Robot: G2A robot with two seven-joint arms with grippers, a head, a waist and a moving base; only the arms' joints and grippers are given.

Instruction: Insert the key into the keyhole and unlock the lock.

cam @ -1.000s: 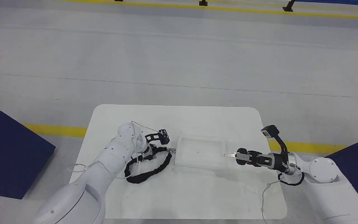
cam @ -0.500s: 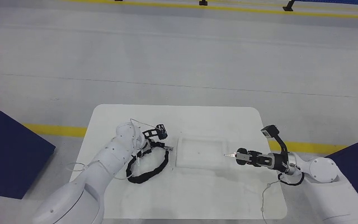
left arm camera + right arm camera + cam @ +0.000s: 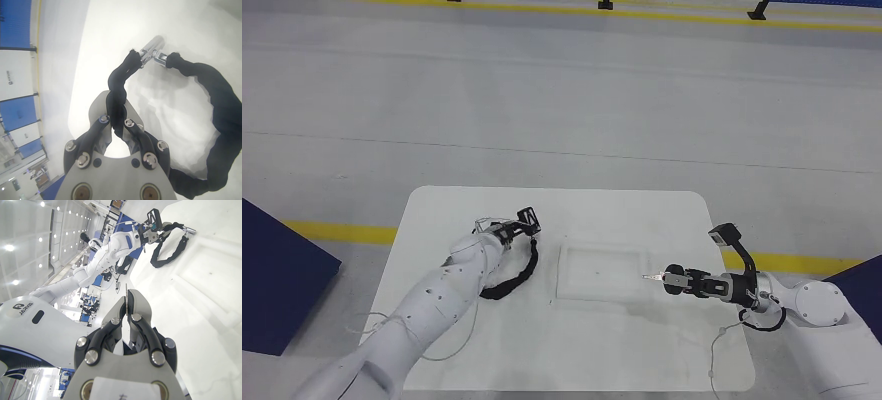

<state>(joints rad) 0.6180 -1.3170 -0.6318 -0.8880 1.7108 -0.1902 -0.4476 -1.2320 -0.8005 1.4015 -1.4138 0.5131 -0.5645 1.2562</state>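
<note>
Currently: key pinched in my right hand, chain lock gripped in my left.

Nearest, toward the right edge of the table (image 3: 542,350), my right hand (image 3: 127,302) is pressed together on the flat key (image 3: 126,293). The key's tip pokes out level toward the right rim of the shallow white tray (image 3: 602,272) at the table's middle. Beyond the tray's left rim, toward the table's far left, my left hand (image 3: 115,111) pinches the black-sleeved chain lock (image 3: 221,121). Its loop droops from my fingers (image 3: 98,108) down to the table. Its silver lock barrel (image 3: 153,47) sits near the tray's far-left corner, well apart from the key.
</note>
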